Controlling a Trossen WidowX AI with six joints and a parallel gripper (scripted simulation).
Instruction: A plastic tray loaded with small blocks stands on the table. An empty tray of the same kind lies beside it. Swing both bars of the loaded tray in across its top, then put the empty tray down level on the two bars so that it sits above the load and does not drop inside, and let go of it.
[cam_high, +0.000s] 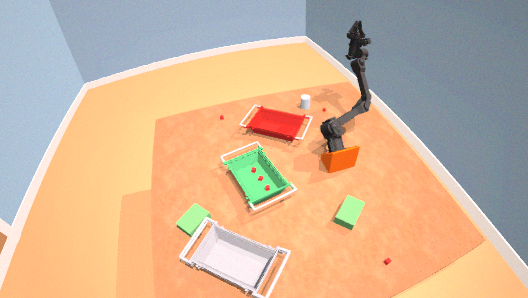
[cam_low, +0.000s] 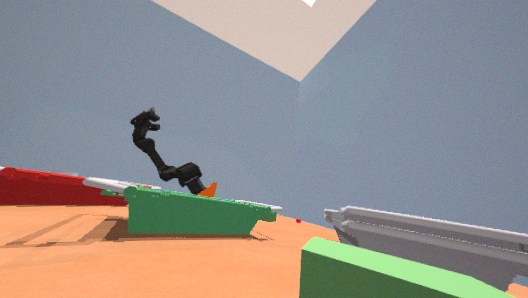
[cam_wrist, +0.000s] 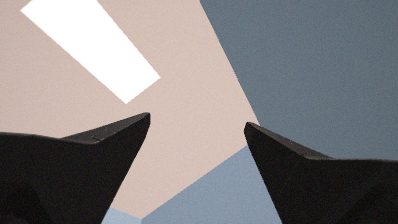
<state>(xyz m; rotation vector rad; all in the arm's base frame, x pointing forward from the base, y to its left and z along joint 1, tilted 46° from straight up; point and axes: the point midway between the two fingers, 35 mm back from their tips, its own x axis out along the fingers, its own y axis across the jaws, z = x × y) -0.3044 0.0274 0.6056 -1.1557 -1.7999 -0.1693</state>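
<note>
The green tray (cam_high: 274, 175) (cam_low: 190, 215) stands on the table with three small red blocks (cam_high: 260, 178) on its floor. Its far wire bar (cam_high: 240, 150) and near wire bar (cam_high: 275, 200) are swung out beyond its ends. Two empty trays of the same kind stand on either side: a red tray (cam_high: 277, 125) (cam_low: 30, 190) behind and a light grey tray (cam_high: 225, 255) (cam_low: 400, 242) in front, both with white bars out over their ends. My gripper (cam_high: 358, 24) (cam_wrist: 199, 122) is open and empty, raised high, far from all the trays and pointing up at the ceiling.
A white cylinder (cam_high: 305, 102) stands near the red tray. One light green box (cam_high: 194, 218) (cam_low: 380, 270) lies by the grey tray, another green box (cam_high: 349, 212) at the right. An orange panel (cam_high: 341, 160) (cam_low: 209, 190) stands at the arm's base. Loose red cubes (cam_high: 222, 117) (cam_high: 387, 261) lie around.
</note>
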